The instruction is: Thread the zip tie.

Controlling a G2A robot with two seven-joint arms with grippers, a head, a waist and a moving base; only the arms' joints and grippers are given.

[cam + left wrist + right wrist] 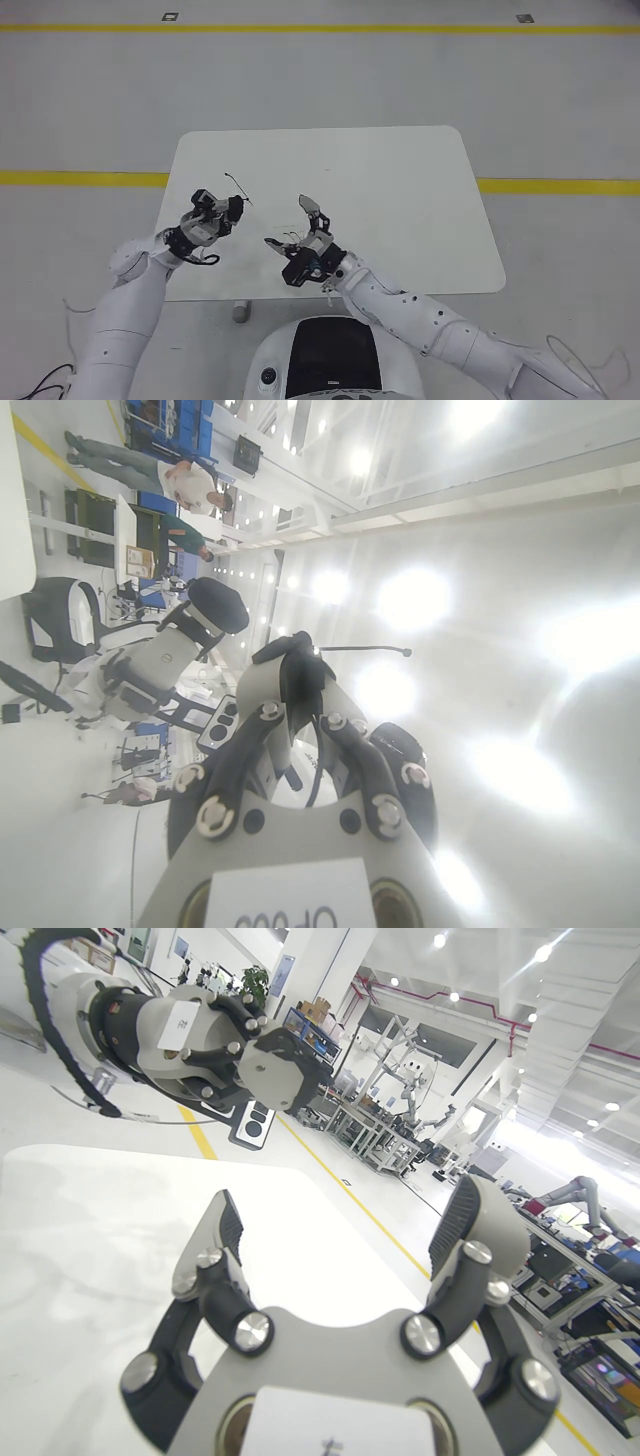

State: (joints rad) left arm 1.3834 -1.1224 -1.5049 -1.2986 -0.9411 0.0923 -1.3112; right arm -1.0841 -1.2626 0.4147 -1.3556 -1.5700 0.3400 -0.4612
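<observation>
We're holding our right gripper [293, 224] up over the near side of the white table [400, 190], with its fingers spread wide and gripping nothing. A bit further out to the left, our left gripper [300, 655] is pinching the zip tie [365, 648] tight. The thin black strap is poking out past the fingertips, off the tabletop.

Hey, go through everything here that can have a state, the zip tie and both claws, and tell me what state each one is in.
zip tie: clamped in the left claw, off the table, one end sticking out free.
left claw: shut on the zip tie.
right claw: open, holding nothing.
</observation>
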